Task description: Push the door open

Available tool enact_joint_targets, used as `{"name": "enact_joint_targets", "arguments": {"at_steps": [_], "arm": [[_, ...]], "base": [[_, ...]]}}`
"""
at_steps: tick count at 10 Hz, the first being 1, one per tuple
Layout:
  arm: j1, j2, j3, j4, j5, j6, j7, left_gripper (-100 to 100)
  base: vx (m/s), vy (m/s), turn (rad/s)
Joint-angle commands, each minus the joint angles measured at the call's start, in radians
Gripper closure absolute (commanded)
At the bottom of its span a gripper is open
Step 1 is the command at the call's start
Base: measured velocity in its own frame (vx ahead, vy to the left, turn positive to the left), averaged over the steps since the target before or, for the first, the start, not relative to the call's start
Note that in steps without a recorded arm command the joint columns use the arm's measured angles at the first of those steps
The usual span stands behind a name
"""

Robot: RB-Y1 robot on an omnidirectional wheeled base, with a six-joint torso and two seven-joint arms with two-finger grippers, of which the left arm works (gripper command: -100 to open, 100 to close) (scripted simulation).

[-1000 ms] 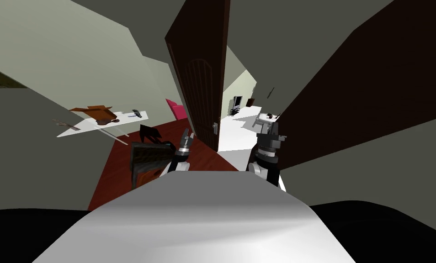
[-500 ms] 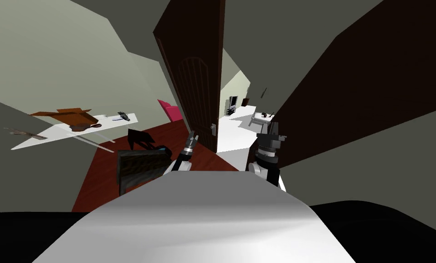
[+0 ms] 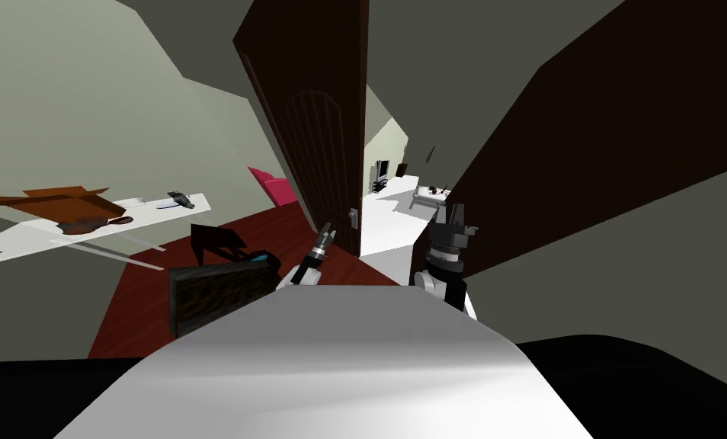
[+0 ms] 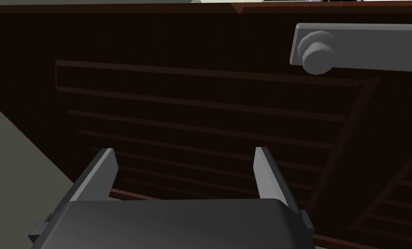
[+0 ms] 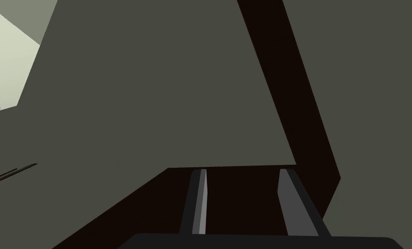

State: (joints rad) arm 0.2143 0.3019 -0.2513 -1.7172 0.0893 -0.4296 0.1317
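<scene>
Though ajar, door (image 4: 201,99) just beyond left pincer (image 4: 184,150).

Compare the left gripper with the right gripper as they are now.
The left gripper faces the dark brown door, close to its grey handle; the right gripper points at a grey wall crossed by a dark brown band. The left gripper's fingers stand wide apart; the right gripper's leave a narrower gap. Both are open and hold nothing.
</scene>
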Motion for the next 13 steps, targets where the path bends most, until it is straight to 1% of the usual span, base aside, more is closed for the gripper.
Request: {"name": "enact_joint_targets", "arguments": {"at_steps": [1, 4, 5, 8, 12, 13], "arm": [[-0.012, 0.007, -0.01, 0.033, 0.001, -0.004, 0.01, -100], [-0.058, 0.044, -0.047, 0.12, 0.009, 0.008, 0.05, -100], [-0.058, 0.044, -0.047, 0.121, 0.009, 0.008, 0.05, -100], [-0.099, 0.078, -0.08, 0.199, 0.015, 0.018, 0.085, -100], [-0.142, 0.113, -0.115, 0.281, 0.023, 0.028, 0.123, -100], [-0.157, 0.125, -0.127, 0.309, 0.025, 0.032, 0.135, -100]], "base": [[0.05, 0.05, -0.064], [0.066, 0.066, -0.139], [0.045, 0.052, -0.043], [0.053, 0.06, -0.106], [0.074, 0.077, -0.106], [0.103, 0.079, -0.132]]}}
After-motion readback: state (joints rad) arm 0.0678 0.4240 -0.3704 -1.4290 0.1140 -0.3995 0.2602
